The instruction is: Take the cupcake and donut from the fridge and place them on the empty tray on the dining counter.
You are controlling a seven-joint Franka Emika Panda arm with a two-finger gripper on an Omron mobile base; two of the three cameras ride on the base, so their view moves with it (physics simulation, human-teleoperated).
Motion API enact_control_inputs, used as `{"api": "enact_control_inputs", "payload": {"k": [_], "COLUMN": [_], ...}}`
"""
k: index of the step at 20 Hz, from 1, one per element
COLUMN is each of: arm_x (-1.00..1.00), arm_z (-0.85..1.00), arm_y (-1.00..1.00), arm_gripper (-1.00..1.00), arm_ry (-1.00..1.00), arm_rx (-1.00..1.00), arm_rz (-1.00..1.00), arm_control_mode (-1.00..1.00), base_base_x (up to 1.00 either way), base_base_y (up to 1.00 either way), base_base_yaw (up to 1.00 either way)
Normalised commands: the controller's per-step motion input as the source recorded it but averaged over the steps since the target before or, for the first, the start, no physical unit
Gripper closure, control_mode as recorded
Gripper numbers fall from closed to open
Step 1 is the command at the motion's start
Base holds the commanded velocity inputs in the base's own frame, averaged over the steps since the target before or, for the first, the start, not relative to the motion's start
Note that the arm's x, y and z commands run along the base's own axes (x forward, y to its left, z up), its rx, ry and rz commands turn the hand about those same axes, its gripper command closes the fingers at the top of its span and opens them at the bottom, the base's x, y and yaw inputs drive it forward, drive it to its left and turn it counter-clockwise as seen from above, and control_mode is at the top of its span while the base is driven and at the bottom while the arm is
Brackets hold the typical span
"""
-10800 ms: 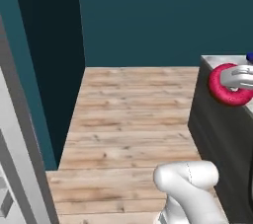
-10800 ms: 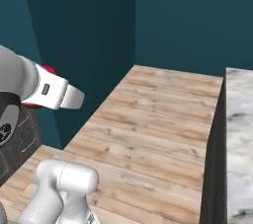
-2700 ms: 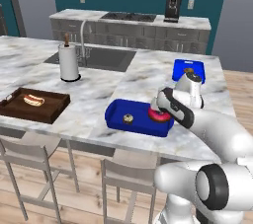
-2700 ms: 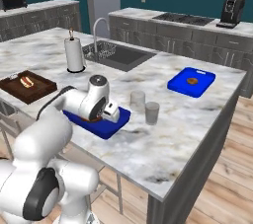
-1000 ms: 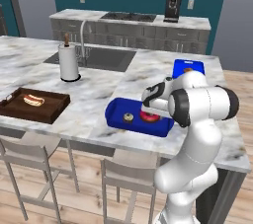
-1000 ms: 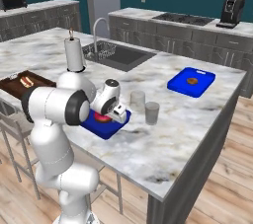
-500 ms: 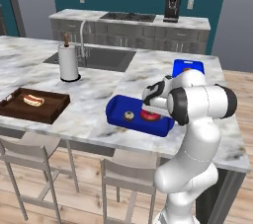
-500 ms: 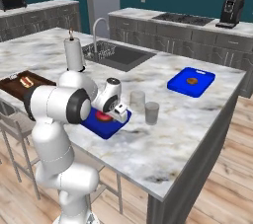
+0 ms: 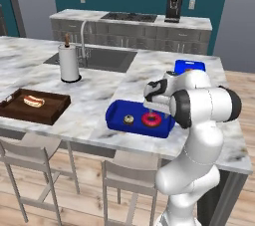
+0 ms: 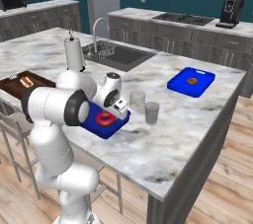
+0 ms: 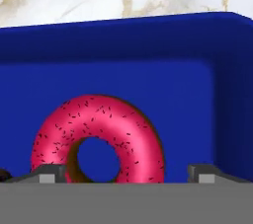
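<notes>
Since a second ago our gripper point(image 11: 123, 171) spreads wide, releasing donut point(image 11: 98, 138) onto tray point(image 11: 148, 60); arm bent low over it.

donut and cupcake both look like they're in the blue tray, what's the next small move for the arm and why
Probably lift the pincer straight up, clear of the tray. The donut lies flat inside the tray beside the cupcake, and in the hand view the fingertips stand wide apart on either side of it, so it looks released. Rising first avoids dragging it.
</notes>
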Motion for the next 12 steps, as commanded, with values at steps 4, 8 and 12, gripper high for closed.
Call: {"api": "enact_control_inputs", "payload": {"k": [4, 8, 12], "arm_x": [-0.10, -0.85, -0.96], "arm_z": [0.95, 1.00, 1.00], "arm_y": [0.00, -0.03, -0.03], "arm_gripper": [-1.00, -1.00, -1.00], "arm_ry": [0.04, -0.11, -0.11], "arm_rx": [0.00, 0.00, 0.00], "arm_rz": [-0.06, 0.00, 0.10], "arm_control_mode": [-1.00, -1.00, -1.00], "base_base_x": [0.00, 0.00, 0.00], "base_base_y": [0.00, 0.00, 0.00], "base_base_yaw": [0.00, 0.00, 0.00]}}
